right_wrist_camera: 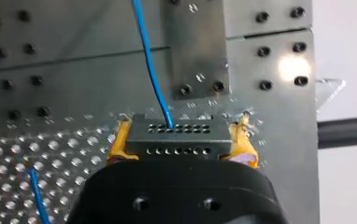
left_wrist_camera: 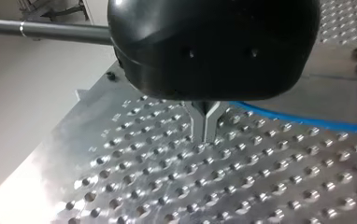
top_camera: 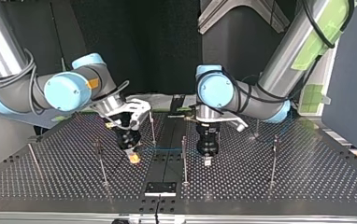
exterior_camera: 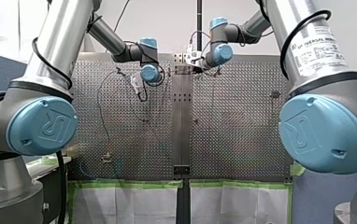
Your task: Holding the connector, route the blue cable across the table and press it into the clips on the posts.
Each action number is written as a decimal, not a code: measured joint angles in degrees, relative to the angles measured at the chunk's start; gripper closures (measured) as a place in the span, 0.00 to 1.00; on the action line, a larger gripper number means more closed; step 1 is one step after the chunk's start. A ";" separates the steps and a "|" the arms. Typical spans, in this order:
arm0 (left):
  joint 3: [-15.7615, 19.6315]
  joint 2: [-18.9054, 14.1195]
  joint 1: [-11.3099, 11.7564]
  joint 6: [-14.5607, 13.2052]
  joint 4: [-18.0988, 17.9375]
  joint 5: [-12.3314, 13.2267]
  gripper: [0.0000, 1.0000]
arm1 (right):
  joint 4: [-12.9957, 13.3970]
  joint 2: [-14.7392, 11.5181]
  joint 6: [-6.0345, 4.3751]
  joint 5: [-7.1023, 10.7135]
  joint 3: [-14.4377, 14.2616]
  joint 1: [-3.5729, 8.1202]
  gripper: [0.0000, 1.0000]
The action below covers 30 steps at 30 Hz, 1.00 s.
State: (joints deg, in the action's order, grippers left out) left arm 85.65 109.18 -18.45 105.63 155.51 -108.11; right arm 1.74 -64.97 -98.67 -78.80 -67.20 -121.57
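In the right wrist view my right gripper (right_wrist_camera: 179, 145) is shut on a grey connector (right_wrist_camera: 176, 133), its yellow pads (right_wrist_camera: 117, 142) pressing on both sides. The blue cable (right_wrist_camera: 149, 70) leaves the connector's face and runs ahead over the metal strip. A second stretch of blue cable (right_wrist_camera: 37, 196) lies on the perforated plate beside the gripper. In the top view my right gripper (top_camera: 133, 158) hangs just above the table at the left of centre. My left gripper (top_camera: 208, 161) stands at the right of centre, its metal fingers (left_wrist_camera: 206, 125) shut with nothing between them. Behind them the blue cable (left_wrist_camera: 307, 122) lies on the plate.
Thin upright posts stand on the perforated table (top_camera: 270, 196): one between the grippers (top_camera: 183, 158), one at the top view's left (top_camera: 100, 161), one at its right (top_camera: 274, 158). A smooth metal strip (exterior_camera: 182, 121) runs down the table's middle. A black plate (top_camera: 160, 188) lies on it.
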 joint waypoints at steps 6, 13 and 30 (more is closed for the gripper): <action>-1.19 0.11 0.66 0.05 1.08 0.02 1.00 | 0.10 0.32 -0.20 0.70 0.23 1.09 1.00; -1.27 0.13 0.68 1.03 2.84 0.02 0.38 | 0.12 0.46 -0.21 1.04 0.24 1.74 1.00; -0.74 -0.89 -1.58 -1.01 7.10 -0.82 0.00 | -0.09 0.50 -0.17 1.44 0.22 2.56 1.00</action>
State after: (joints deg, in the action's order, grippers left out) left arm 84.90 108.28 -20.03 104.62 162.61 -108.93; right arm 1.65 -64.46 -98.84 -77.36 -66.98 -119.00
